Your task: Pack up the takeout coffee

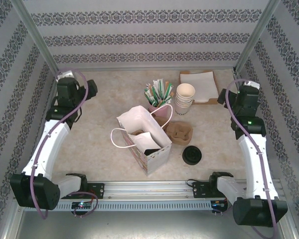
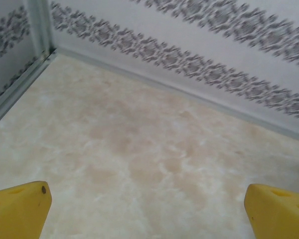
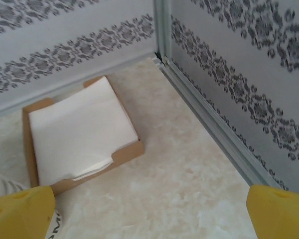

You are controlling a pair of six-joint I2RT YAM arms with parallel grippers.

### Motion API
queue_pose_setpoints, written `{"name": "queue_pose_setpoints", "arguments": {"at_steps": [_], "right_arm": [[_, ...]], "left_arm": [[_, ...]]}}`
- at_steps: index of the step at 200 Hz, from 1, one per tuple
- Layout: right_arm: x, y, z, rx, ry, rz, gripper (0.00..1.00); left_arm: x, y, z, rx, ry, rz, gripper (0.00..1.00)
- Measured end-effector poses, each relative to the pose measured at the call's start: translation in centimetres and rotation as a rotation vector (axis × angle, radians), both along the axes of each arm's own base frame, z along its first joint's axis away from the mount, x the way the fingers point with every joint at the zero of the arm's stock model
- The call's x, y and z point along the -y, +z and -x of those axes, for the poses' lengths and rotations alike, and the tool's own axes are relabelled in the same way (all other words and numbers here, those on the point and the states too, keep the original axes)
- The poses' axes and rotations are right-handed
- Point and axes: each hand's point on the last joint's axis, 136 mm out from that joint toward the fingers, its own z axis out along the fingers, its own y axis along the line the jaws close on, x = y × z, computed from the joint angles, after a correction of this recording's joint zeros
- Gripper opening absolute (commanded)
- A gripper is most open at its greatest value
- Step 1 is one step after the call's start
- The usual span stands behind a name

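Note:
A white paper bag (image 1: 142,130) with pink sides stands open in the middle of the table. In its mouth I see a black round shape (image 1: 150,151) beside a white folded sheet; it looks like the lid of the takeout coffee, and the cup body is hidden by the bag. My left gripper (image 2: 147,211) is open over bare table near the back left corner, far from the bag. My right gripper (image 3: 149,214) is open over bare table at the back right, with nothing between its yellow fingers (image 3: 20,211).
A stack of lidless cream cups (image 1: 185,98) and a pink cup of sticks (image 1: 157,95) stand behind the bag. A brown pulp carrier (image 1: 180,133) and loose black lids (image 1: 192,155) lie to its right. A cardboard tray of napkins (image 3: 82,132) sits at the back right.

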Motion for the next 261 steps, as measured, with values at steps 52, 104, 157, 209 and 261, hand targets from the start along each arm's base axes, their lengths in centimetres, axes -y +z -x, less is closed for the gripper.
{"name": "queue_pose_setpoints", "arguments": {"at_steps": [52, 104, 157, 209, 261], "right_arm": [[0.0, -9.2, -1.0, -0.045, 0.008, 0.021, 0.98], [-3.1, -15.3, -2.4, -0.102, 0.128, 0.104, 0.98], [-4.7, -17.8, -3.0, -0.075, 0.177, 0.201, 0.98], [-4.6, -16.9, -4.9, 0.0, 0.186, 0.269, 0.98], [-5.3, -17.1, -6.5, 0.071, 0.236, 0.248, 0.98]], "left_arm": [[-2.2, -11.0, 0.3, -0.163, 0.104, -0.082, 1.0], [-3.4, -17.9, 1.7, -0.218, 0.142, -0.141, 1.0], [-4.1, -17.7, 1.2, -0.101, 0.134, -0.255, 1.0], [-2.9, -20.5, 1.1, -0.067, 0.018, -0.316, 1.0], [-1.1, -19.7, -0.6, 0.033, -0.086, -0.321, 1.0]]}}
